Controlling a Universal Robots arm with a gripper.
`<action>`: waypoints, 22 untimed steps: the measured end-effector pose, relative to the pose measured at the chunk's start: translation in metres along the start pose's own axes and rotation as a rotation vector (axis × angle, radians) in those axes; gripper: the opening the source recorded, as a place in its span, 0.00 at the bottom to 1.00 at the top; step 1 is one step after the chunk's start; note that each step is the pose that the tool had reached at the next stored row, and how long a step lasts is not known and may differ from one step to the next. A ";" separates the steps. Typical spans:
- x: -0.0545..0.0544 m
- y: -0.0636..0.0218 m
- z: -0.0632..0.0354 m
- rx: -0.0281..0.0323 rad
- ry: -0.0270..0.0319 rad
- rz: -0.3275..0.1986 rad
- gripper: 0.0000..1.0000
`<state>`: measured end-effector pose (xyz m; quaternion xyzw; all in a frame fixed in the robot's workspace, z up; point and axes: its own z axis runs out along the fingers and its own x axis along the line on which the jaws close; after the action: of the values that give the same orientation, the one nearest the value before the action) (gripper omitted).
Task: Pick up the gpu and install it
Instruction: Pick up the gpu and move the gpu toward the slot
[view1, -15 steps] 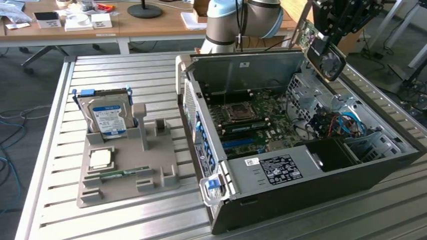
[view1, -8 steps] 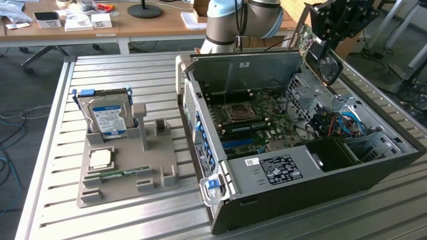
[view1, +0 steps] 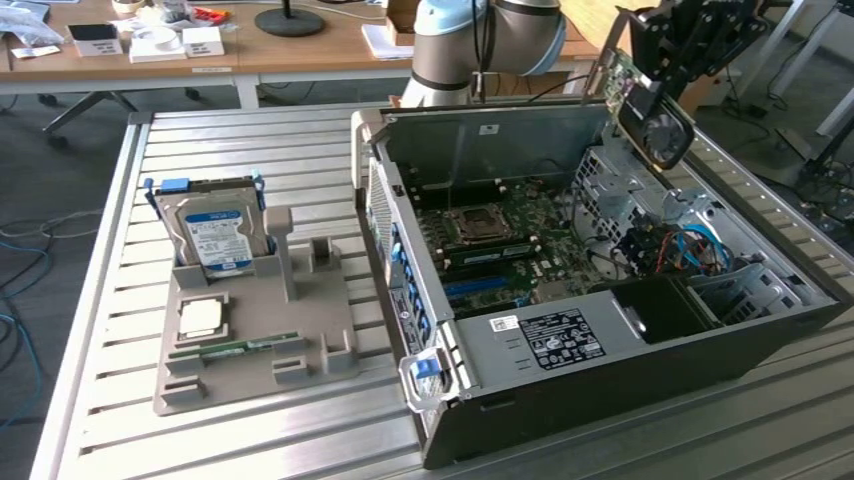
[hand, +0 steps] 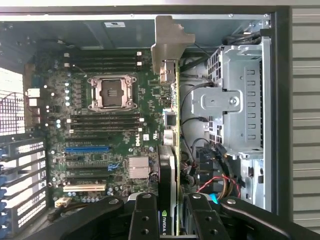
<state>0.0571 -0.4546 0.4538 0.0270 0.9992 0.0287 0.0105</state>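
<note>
High over the open computer case (view1: 747, 330) hangs the gpu (view1: 659, 128), a thin black card with a round fan shroud and a greenish board edge. My gripper (view1: 683, 52) is shut on it, at the exterior view's upper right. The wrist view shows the gpu (hand: 171, 125) edge-on between my black fingers (hand: 144, 216), with its metal bracket (hand: 168, 37) pointing away from them. Below the card lies the motherboard (hand: 150, 95) with its blue slot (hand: 86, 148) and beige slot (hand: 84, 188). The card hangs clear of the board.
On the slatted metal table (view1: 107, 420), a grey fixture (view1: 300, 335) at the exterior view's left holds a silver hard drive (view1: 214, 235), a CPU (view1: 200, 318) and a green memory stick (view1: 247, 347). A metal drive cage (hand: 240, 105) and cables (hand: 220, 185) sit inside the case.
</note>
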 end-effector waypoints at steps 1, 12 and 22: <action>-0.001 0.0000 0.0008 0.0001 0.0000 0.000 0.27; -0.003 -0.0003 0.0087 0.0000 0.0000 0.000 0.27; -0.003 -0.0006 0.0130 0.0000 -0.0001 0.000 0.27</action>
<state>0.0603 -0.4546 0.4408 0.0270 0.9992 0.0287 0.0106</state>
